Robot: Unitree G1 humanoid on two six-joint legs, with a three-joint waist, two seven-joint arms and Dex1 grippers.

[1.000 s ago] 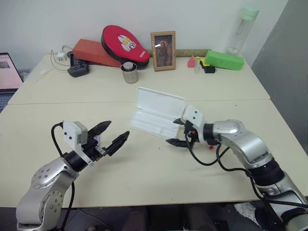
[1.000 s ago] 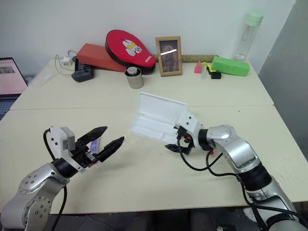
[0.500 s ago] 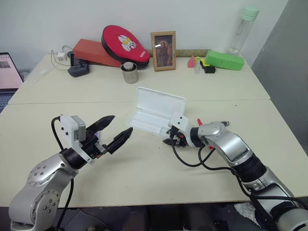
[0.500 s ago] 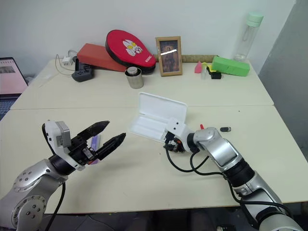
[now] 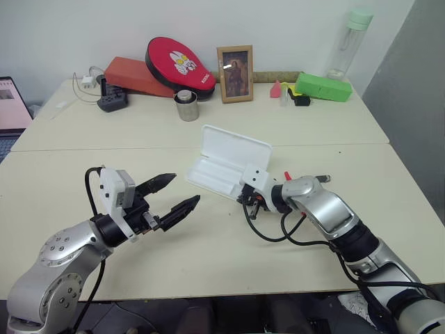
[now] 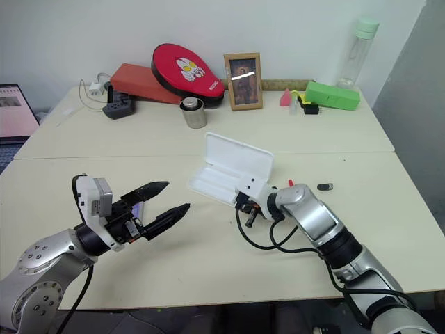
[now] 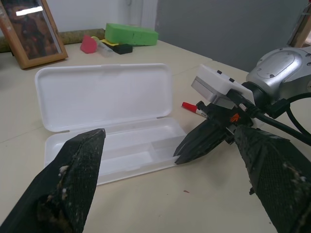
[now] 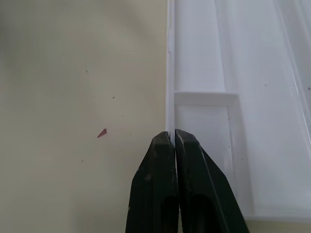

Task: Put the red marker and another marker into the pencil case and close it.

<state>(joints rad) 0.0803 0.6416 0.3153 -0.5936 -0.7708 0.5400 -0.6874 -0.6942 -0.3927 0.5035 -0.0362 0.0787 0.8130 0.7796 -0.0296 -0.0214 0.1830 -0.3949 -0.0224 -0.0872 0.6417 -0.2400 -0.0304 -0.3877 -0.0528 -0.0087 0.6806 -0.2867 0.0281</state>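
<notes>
1. The cream table (image 5: 208,243) spreads out in front of the robot, with clutter along its far edge: a red paddle case (image 5: 179,62), a framed picture (image 5: 236,73), a small metal cup (image 5: 186,106), a green box (image 5: 324,87) and a clear bottle (image 5: 351,42).
2. The right arm reaches in from the right side with its elbow bent, forearm angled toward the middle of the table and the wrist tipped downward.
3. The left arm comes up from the near left, forearm raised off the table, its hand held about level and pointing toward the pencil case.
4. The pencil case (image 5: 226,163) lies open near the middle of the table, lid (image 7: 102,94) tilted back toward the far side, its moulded tray bare.
5. The left gripper (image 5: 170,196) hovers above the table well short of the case, its two black fingers spread wide with nothing between them.
6. The right gripper (image 8: 174,138) sits at the near right edge of the tray, fingers pressed together and pinching the thin rim of the case.
7. The red marker (image 5: 287,176) lies on the table just behind the right wrist, outside the case.
8. The purple marker (image 6: 138,209) lies on the table beneath the left gripper, mostly hidden.
</notes>
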